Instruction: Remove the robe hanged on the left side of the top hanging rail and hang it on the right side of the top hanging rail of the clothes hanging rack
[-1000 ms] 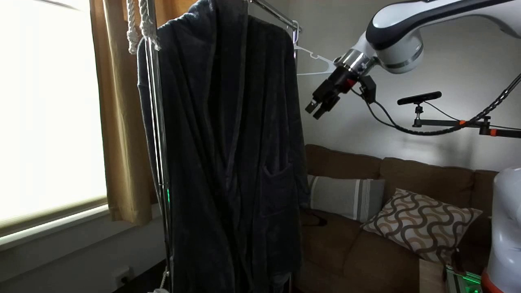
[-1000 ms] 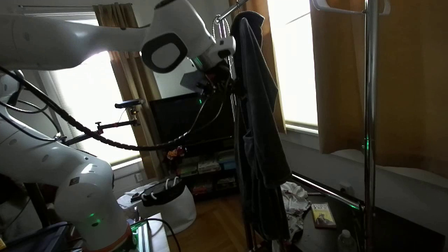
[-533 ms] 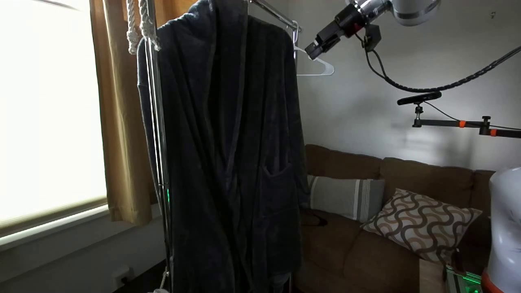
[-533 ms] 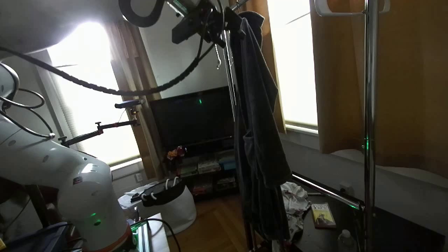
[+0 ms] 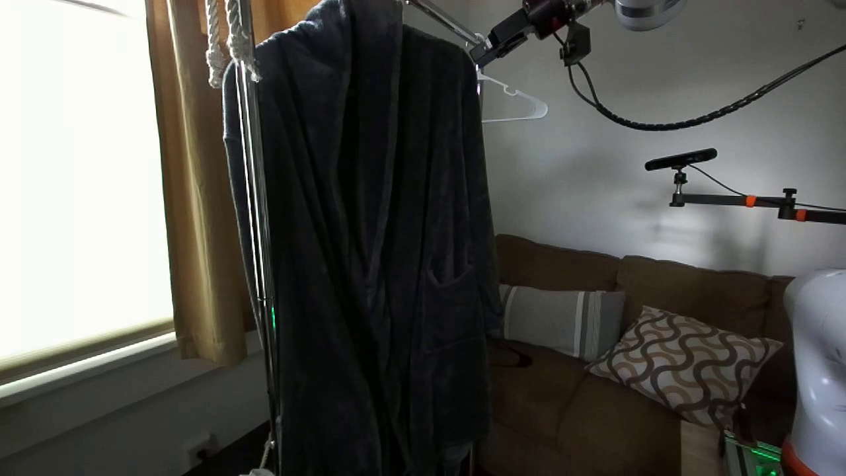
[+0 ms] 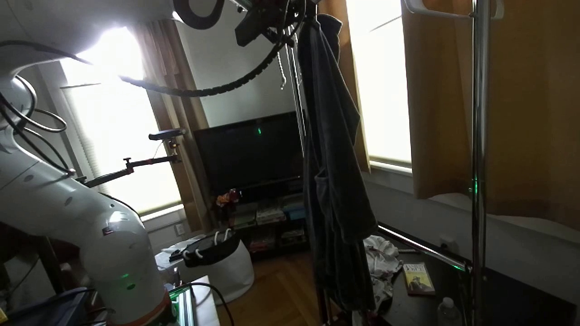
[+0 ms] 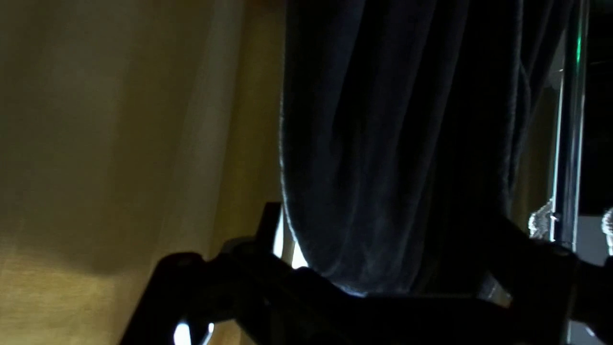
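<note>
"so, how much is done?"
"0 of 3 steps, i'd judge: the robe [image 5: 370,231] hangs under the top rail [image 5: 445,20] near the roped post [image 5: 254,198], apparently the left side."
"and the gripper [image 7: 388,218]?"
"jaws wide apart near the robe's shoulder, nothing clamped. gripping, lifting off and rehanging on the right all remain."

Robe [image 5: 390,231] dark grey, perhaps bluish; pillow [image 5: 684,363] wave-patterned.
</note>
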`<state>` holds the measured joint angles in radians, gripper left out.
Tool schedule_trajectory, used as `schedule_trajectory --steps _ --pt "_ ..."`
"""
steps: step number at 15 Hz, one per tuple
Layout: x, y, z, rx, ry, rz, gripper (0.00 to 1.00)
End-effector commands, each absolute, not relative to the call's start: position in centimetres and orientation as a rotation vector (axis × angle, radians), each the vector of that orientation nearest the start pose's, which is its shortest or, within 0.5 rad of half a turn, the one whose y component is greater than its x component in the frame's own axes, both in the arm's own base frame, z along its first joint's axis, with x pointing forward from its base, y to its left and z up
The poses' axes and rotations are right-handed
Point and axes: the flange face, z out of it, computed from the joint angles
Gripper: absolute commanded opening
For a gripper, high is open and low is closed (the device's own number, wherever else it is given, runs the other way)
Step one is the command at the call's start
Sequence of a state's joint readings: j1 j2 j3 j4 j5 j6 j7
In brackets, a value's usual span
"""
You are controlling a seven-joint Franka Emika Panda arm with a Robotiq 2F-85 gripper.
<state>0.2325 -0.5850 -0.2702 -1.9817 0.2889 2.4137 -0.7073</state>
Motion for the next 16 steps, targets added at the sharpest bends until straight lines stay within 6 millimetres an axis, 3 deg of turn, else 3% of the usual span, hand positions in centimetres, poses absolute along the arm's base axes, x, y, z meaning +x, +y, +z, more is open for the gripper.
schedule_trajectory --steps 1,7,16 --pt "40.6 -6.3 82.1 -2.457 -0.962 -1.609 1.0" --pt "42.5 -5.0 86.0 -2.338 -1.193 -1.739 1.0" --pt "49.0 -0.7 86.4 -2.234 -1.255 -1.561 1.0"
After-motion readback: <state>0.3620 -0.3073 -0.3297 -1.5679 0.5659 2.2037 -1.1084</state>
